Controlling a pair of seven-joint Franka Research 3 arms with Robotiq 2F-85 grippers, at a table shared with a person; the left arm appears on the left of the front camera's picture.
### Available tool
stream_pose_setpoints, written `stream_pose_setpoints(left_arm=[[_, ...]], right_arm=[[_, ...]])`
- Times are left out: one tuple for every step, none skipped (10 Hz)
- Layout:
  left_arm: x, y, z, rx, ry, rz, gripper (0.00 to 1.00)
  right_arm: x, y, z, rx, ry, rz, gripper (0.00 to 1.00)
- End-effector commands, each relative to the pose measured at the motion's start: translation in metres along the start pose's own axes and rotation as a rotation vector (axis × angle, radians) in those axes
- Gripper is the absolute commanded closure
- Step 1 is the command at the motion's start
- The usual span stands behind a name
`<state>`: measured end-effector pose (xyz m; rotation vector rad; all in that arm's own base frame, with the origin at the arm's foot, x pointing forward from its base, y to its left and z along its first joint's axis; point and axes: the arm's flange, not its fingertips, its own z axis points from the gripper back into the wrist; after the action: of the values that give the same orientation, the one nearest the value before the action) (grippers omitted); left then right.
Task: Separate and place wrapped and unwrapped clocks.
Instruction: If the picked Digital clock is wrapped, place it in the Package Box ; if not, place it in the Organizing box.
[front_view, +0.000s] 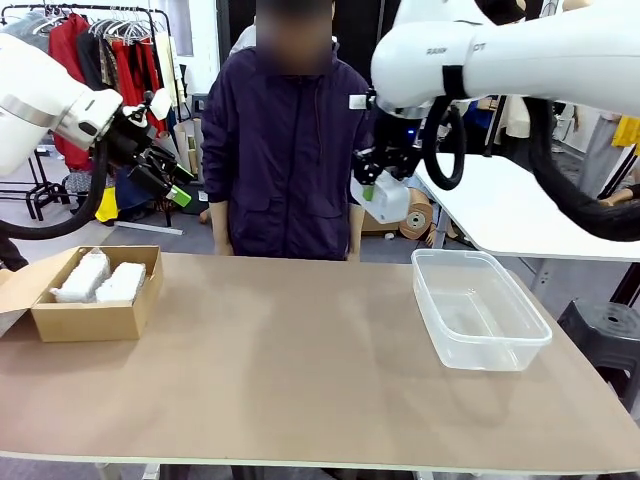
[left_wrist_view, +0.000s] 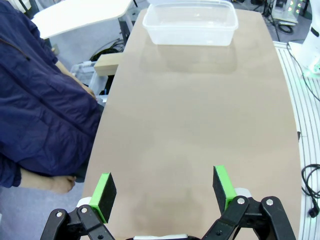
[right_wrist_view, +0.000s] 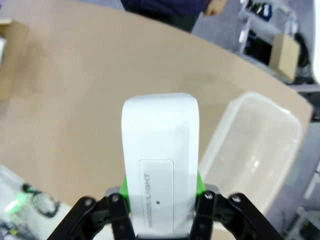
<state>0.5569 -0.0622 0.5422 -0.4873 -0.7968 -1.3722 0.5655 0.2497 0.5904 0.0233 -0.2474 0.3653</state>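
My right gripper (front_view: 372, 187) hangs high above the table's far right, shut on a bare white clock (front_view: 385, 199). In the right wrist view the smooth white clock (right_wrist_view: 160, 160), printed "SNOOZE/LIGHT", stands between my green pads (right_wrist_view: 199, 182), with the clear tub (right_wrist_view: 257, 145) below and to the right. Two bubble-wrapped clocks (front_view: 100, 278) lie side by side in the brown cardboard box (front_view: 90, 318) at the table's left. My left gripper (front_view: 178, 188) is raised at the table's left, open and empty; its green pads (left_wrist_view: 106, 190) stand wide apart over bare table in the left wrist view.
The clear plastic tub (front_view: 478, 310) sits empty at the table's right, also seen as the tub (left_wrist_view: 190, 22) at the top of the left wrist view. A person in a dark jacket (front_view: 285, 150) stands at the far edge. A white side table (front_view: 500, 210) is behind the right.
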Motion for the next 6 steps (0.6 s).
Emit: stream_pose_setpoints(left_arm=[[-0.001,-0.001,0.001,0.001,0.000,-0.015,0.00],[-0.001,-0.001,0.001,0.001,0.000,-0.015,0.00],[-0.001,-0.001,0.001,0.001,0.000,-0.015,0.00],[-0.001,-0.001,0.001,0.001,0.000,-0.015,0.00],[-0.001,-0.001,0.001,0.001,0.000,-0.015,0.00],[-0.001,-0.001,0.001,0.001,0.000,-0.015,0.00]], right_arm=[[-0.018,-0.035,0.003,0.021,0.040,0.055,1.00],[-0.022,-0.053,-0.003,0.000,0.049,0.068,1.00],[-0.023,-0.081,-0.004,-0.012,0.042,0.117,1.00],[-0.028,-0.100,-0.012,-0.050,0.036,0.132,1.00],[-0.029,-0.118,-0.016,-0.067,0.026,0.152,1.00],[-0.033,-0.131,-0.021,-0.072,0.021,0.168,1.00]])
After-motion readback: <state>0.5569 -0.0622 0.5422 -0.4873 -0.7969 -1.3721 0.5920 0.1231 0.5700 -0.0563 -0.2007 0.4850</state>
